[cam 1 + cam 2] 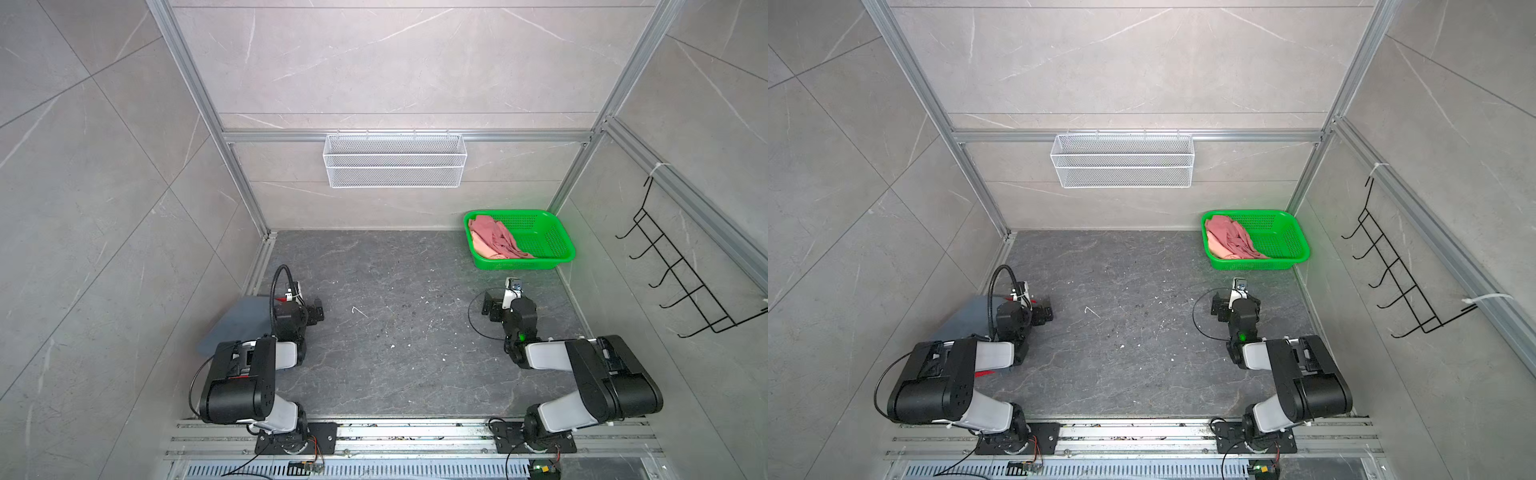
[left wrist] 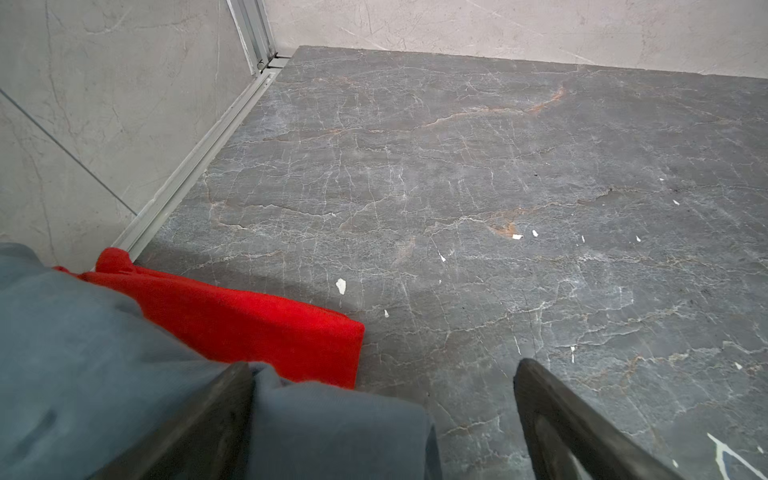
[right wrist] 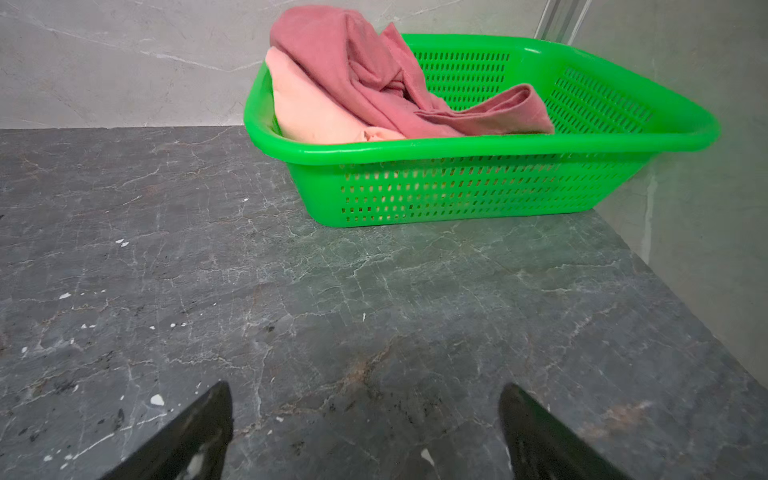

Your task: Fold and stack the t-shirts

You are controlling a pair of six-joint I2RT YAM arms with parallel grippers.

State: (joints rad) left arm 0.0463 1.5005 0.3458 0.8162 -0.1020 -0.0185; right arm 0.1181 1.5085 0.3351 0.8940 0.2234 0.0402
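The left gripper (image 2: 382,363) stands with its jaws spread fully wide and nothing gripped between them. It sits well apart from the green basket (image 3: 457,145), across the dark stone table (image 1: 395,332) on the side opposite the basket. In the left wrist view one of its fingers (image 2: 216,407) shows in front of the slate grey-blue t-shirt (image 2: 104,353); whether it touches the cloth cannot be told. The other finger is over bare table.

The right gripper (image 3: 365,385) is also spread to its widest and holds nothing. It is near the basket, just off the basket's near wall and over bare table, touching neither the basket nor any cloth.

The grey-blue t-shirt lies folded flat, with a soft rounded edge, on top of the bright red t-shirt (image 2: 257,328). The red one is folded too, and a straight edge and a square corner of it stick out from under the grey-blue. This pair sits well apart from the basket, against the side wall across the table from it.

The coral pink t-shirt (image 3: 353,70) lies crumpled inside the basket, piled against the end nearer the middle of the table, with one loose fold trailing across the basket floor. The pale peach t-shirt (image 3: 307,108) is bunched under and beside it, pressed against the same end wall. The rest of the basket floor is bare mesh.
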